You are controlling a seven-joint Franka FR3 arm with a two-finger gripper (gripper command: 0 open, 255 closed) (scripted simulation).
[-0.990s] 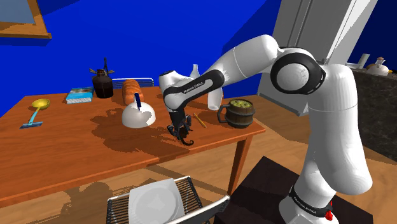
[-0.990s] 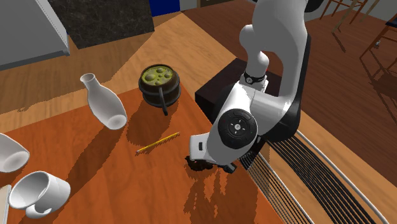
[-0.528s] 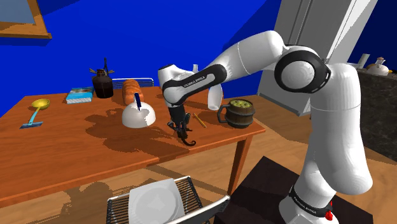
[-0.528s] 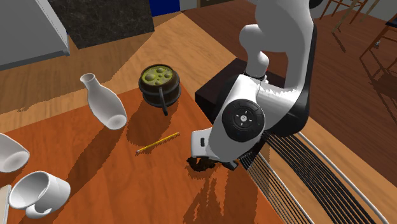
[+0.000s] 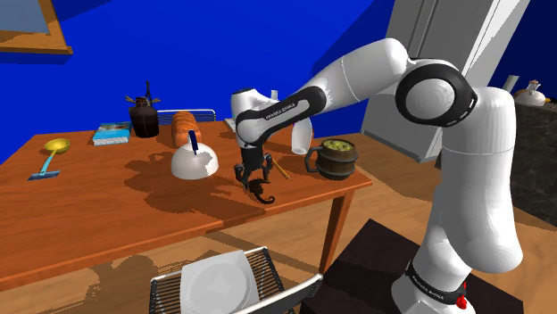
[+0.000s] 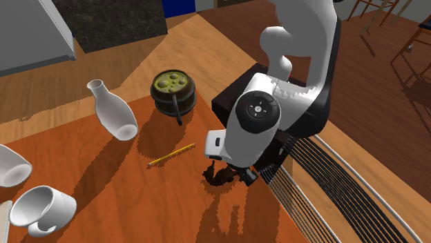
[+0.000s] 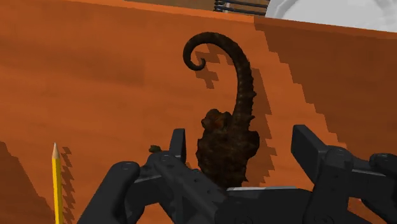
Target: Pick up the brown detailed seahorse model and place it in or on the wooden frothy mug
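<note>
Since a second ago the elbow has been raised and the hand has been swung more upright over the seahorse [image 5: 261, 192], which is found at the same spot by the counter's near edge. The black fingers [image 7: 310, 151] are spread, and the dark brown, ridged seahorse is seen between them, not pinched. One finger stands just beside its body, while bare counter [image 7: 95, 95] is seen between the body and the other. The curled tail is pointed away from the hand, and its shadow is cast just beside it on the wood.

A yellow pencil [image 7: 56, 184] is laid near, between the seahorse and the mug [image 5: 336, 158]. The mug, a dark barrel shape with a handle and a yellow-green foamy top, is stood at the counter's right end in the shoulder view, apart from the seahorse.

Pale lettering is printed along the forearm's black panel, but it cannot be read with certainty.

Farther left in that view a white bowl [image 5: 194, 163], a loaf [image 5: 185, 123] and a dark pot [image 5: 144, 118] are set out. The counter is of orange-brown wood. A deep blue wall [image 5: 223, 53] is seen behind it, and a plank floor [image 5: 116, 285] below.
</note>
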